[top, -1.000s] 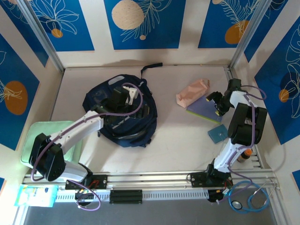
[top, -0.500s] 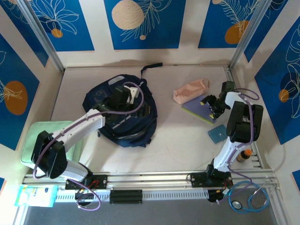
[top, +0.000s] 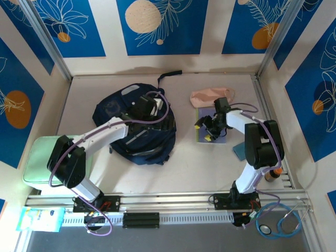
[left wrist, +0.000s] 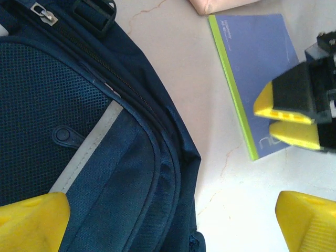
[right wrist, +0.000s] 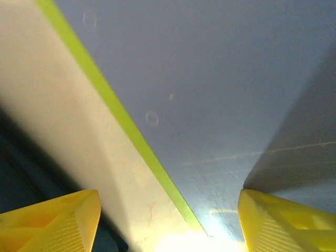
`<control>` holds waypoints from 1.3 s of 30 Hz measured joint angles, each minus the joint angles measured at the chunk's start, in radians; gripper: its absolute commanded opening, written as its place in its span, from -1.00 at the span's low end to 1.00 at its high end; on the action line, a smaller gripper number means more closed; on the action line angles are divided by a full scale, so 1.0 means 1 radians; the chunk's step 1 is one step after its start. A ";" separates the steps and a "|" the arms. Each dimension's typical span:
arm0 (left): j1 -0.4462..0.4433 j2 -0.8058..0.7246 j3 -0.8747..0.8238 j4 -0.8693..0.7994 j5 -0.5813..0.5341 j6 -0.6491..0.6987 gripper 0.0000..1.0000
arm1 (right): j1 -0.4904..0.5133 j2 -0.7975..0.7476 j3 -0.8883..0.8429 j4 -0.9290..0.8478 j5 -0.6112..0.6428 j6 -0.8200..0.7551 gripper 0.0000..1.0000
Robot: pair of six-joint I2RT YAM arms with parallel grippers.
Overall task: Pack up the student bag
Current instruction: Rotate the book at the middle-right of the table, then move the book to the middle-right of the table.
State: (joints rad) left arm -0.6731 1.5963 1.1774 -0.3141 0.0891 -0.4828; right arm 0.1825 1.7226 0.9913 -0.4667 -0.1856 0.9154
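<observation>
Likely limp and best lifted by its zip rim, the large dark navy fabric backpack [top: 139, 131] lies on the tabletop [top: 199, 157] under the wide-open, empty left tool [left wrist: 170, 220], the half-open right tool [right wrist: 172, 219] empty above a purple green-spined notebook [left wrist: 257, 73].

Dark navy student bag [top: 152, 143], slumped, centre-left

Print on the table things: nothing legible.
The purple notebook [left wrist: 257, 68] carries two tiny lines of print beside its green spine near one corner, and pale outlined letters at the spine's other end; both are too small and blurred to read. The blue-and-white packet [top: 38, 219] bears pale and yellowish patches, also unreadable.
</observation>
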 measured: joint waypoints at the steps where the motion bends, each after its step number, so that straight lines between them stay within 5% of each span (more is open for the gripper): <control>1: -0.002 0.003 0.000 0.000 0.000 -0.006 1.00 | 0.025 -0.014 -0.018 0.008 0.001 0.016 0.40; 7: -0.009 0.024 0.016 0.000 0.004 -0.018 0.99 | 0.148 -0.111 -0.072 0.010 0.011 0.079 0.37; 14: -0.034 0.059 0.074 -0.007 0.016 -0.018 0.99 | 0.076 -0.140 0.052 -0.020 0.094 -0.020 0.37; 26: -0.063 0.116 0.119 -0.016 0.042 -0.019 0.99 | -0.086 0.116 0.277 -0.077 0.170 -0.186 0.33; 39: -0.098 0.195 0.185 -0.016 0.126 -0.035 0.92 | -0.010 0.116 0.188 -0.117 0.166 -0.263 0.33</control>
State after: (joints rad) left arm -0.7712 1.7912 1.3628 -0.3302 0.2146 -0.5175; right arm 0.1730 1.8381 1.1790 -0.5838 -0.0193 0.6525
